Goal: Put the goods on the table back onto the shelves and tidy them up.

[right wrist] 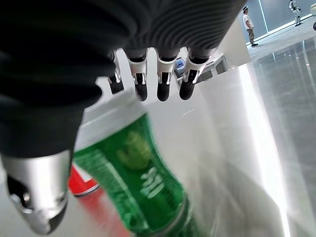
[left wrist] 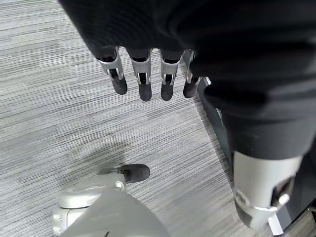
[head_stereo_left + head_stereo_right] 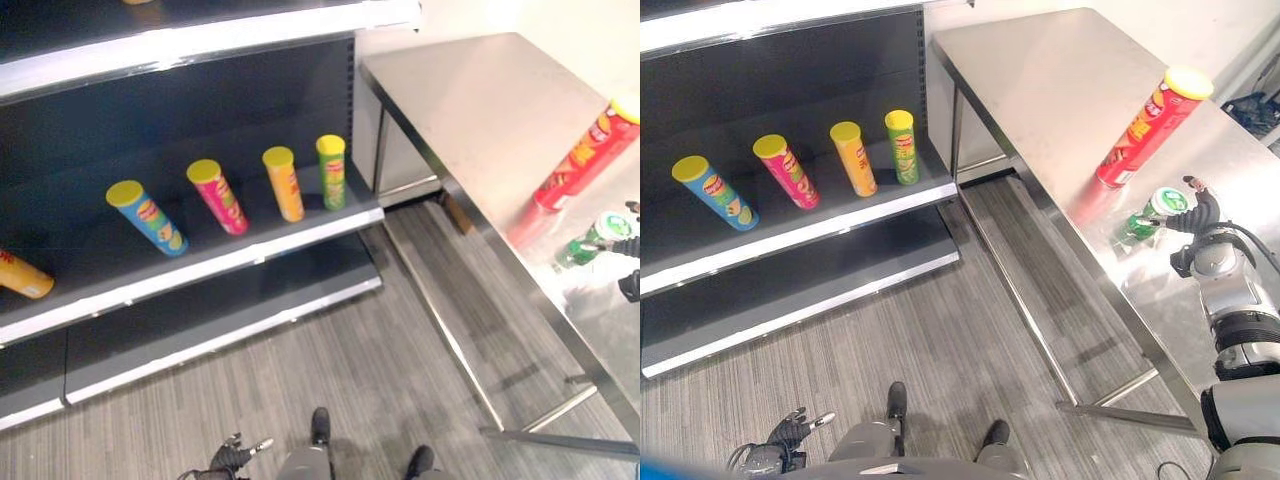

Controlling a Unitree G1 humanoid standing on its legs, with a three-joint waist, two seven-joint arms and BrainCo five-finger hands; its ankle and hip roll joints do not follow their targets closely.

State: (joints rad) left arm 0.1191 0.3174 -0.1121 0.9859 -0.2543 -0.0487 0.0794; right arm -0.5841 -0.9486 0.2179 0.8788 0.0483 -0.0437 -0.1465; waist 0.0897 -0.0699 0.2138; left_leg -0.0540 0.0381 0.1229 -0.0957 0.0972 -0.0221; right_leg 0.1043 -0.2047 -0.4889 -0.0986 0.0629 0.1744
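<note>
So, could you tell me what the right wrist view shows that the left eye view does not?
The right wrist view gives the close look: the right robot hand with straight fingers over the white lid of the green can, and a person standing far off. The left eye view gives instead the shelf with a blue can, pink can, orange can and green shelf can in a row, plus a standing orange can. Both share the green can, the red can and the steel table.
</note>
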